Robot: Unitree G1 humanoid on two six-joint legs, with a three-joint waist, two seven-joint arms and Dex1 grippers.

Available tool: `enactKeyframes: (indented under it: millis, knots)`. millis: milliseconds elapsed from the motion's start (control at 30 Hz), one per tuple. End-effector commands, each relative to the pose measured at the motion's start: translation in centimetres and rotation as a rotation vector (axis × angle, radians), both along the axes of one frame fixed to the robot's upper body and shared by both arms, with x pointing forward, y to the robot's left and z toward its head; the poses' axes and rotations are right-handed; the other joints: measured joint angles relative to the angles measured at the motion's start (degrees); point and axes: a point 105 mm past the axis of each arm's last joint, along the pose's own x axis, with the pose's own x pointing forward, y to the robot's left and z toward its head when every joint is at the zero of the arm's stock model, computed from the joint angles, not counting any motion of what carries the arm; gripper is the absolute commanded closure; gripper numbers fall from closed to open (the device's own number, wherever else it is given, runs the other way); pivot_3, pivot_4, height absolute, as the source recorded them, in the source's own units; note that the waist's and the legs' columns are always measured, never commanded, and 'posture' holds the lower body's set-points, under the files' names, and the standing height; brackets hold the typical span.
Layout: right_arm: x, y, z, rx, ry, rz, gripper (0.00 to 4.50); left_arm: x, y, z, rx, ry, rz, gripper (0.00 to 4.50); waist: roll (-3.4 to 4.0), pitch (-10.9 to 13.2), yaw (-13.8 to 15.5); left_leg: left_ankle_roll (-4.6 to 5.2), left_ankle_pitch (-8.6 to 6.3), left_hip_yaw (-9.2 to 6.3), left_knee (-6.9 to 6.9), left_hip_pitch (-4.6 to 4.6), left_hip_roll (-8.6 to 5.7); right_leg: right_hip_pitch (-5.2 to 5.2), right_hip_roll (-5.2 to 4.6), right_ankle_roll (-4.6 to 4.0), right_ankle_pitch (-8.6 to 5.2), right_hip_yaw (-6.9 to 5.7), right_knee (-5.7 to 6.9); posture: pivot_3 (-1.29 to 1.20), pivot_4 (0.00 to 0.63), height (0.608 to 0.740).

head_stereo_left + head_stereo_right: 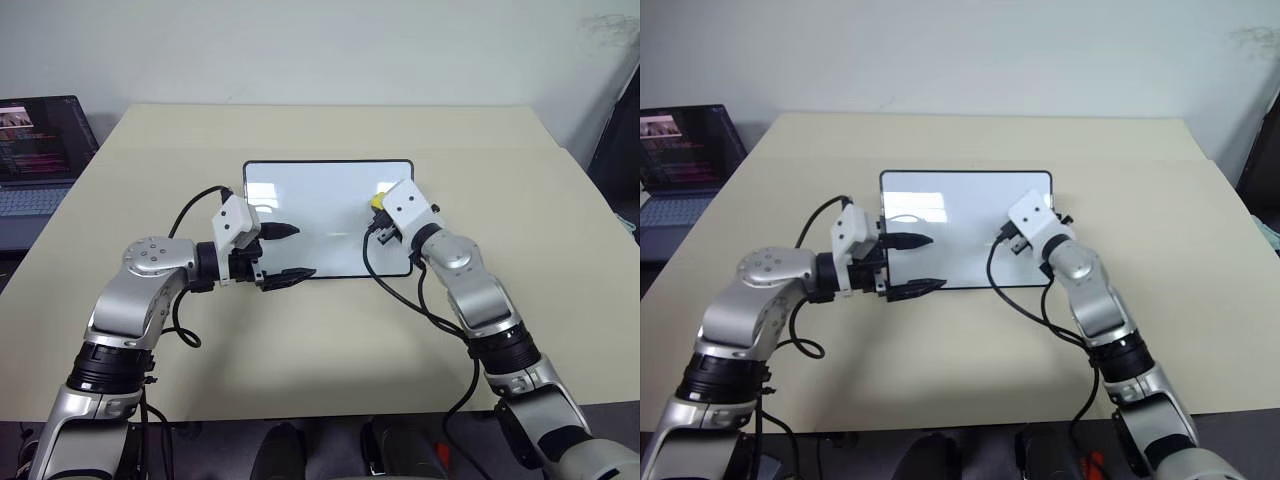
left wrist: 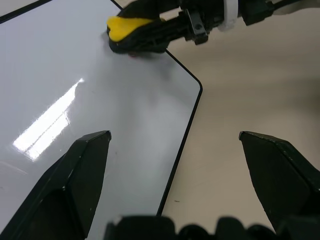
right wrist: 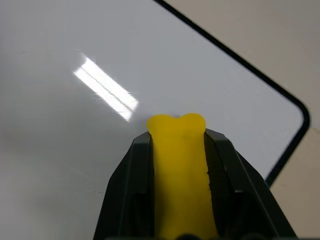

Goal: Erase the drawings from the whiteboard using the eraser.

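The whiteboard lies flat in the middle of the table, glossy white in a thin black frame. My right gripper is shut on the yellow eraser and holds its tip against the board near the far right corner. The right wrist view shows the eraser squeezed between the two black fingers, its end on the white surface. Of the drawings, only a tiny red trace shows at the eraser's edge. My left gripper is open, empty, and hovers over the board's near left edge.
An open laptop stands off the table's far left corner. The beige table extends wide around the board. Black cables loop from both wrists over the table near the board's front edge.
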Motion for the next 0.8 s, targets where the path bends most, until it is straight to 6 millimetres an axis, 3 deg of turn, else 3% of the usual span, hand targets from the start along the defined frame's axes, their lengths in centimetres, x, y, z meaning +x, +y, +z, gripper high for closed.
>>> enactKeyframes:
  millis: [33,167,267,467,600,700,800]
  knots:
    - [-0.2,-1.2,-1.6,-0.041,0.091,-0.001,3.49,-0.4,-0.3,1.3,-0.01,-0.05,-0.022,0.0,0.0,0.0,0.0,0.0,0.0,-0.01,-0.01,0.0,0.0,0.0,0.0,0.0,0.0,-0.01,-0.01,0.0,0.15,0.74]
    - [-2.0,-0.5,-3.7,-0.092,0.223,0.098,3.49,-0.4,-0.5,1.3,-0.016,-0.047,-0.029,0.0,-0.03,0.0,0.2,0.0,0.0,-0.01,-0.01,0.0,0.01,0.02,0.0,0.0,0.0,-0.01,-0.05,0.0,0.15,0.74]
    - [-2.3,-0.6,-4.2,-0.116,0.244,0.109,3.49,-0.4,-0.5,1.3,-0.014,-0.047,-0.031,0.0,-0.03,0.0,0.0,0.0,0.0,0.03,-0.01,0.06,0.0,0.05,0.01,0.0,0.0,0.02,-0.03,0.0,0.15,0.74]
    - [0.3,-2.7,0.5,-0.064,-0.01,-0.078,3.49,-0.9,-0.9,1.3,-0.017,-0.033,-0.071,0.0,-0.03,0.0,-0.1,0.0,0.01,0.05,0.0,0.16,-0.01,0.08,0.06,0.16,-0.08,0.04,0.02,0.0,0.15,0.74]
    - [-0.9,-2.4,-2.2,-0.114,0.135,0.001,3.49,-1.1,-1.1,1.3,-0.021,-0.026,-0.086,0.0,-0.04,0.0,0.1,0.0,0.01,0.04,-0.01,0.11,-0.01,0.08,0.04,0.15,-0.06,0.03,-0.04,0.0,0.15,0.74]
    - [-2.9,-0.7,-4.0,-0.115,0.249,0.132,3.49,-1.5,-1.0,0.8,-0.011,0.003,-0.098,0.0,-0.05,0.0,0.2,0.01,0.01,0.04,-0.02,0.08,0.0,0.08,0.04,0.06,-0.01,0.03,-0.1,0.0,0.15,0.74]
    - [-3.4,0.2,-3.9,-0.125,0.243,0.167,3.49,-1.5,-0.9,0.8,-0.015,0.006,-0.092,0.0,-0.04,0.0,-0.2,0.01,0.01,0.07,-0.02,0.1,0.01,0.08,0.06,0.07,-0.02,0.06,-0.09,0.0,0.15,0.74]
